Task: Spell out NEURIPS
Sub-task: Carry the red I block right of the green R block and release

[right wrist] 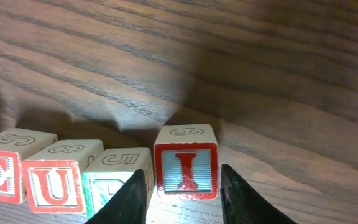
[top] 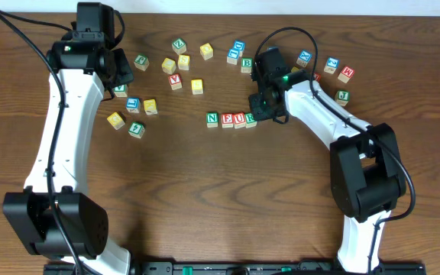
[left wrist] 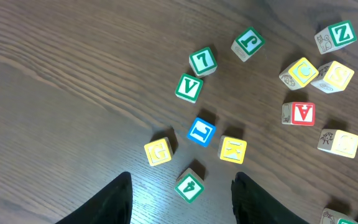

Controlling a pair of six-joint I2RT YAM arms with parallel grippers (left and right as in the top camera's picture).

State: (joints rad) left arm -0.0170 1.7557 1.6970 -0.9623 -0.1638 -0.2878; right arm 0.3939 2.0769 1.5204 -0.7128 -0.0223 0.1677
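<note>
We see a dark wooden table [top: 220, 198] with lettered cubes lying on it. A row [top: 231, 120] near the middle reads N, E, U, R. An I cube [right wrist: 186, 169] stands just beside its end. Loose cubes [top: 197, 86] lie scattered behind it and to the left.

Overhead, the light is soft and even. The table [top: 205, 191] reads warm brown and the blocks [top: 197, 86] cast only short, faint shadows. In the left wrist view a pale sheen lies on the wood low in the middle; the blocks there are sharp, the left fingers [left wrist: 114, 202] black and soft-edged. The right wrist view is dimmer, with a broad shadow at upper right and a bright patch at centre. The I [right wrist: 186, 168] is fairly sharp, the right fingers [right wrist: 129, 202] blurred.
</note>
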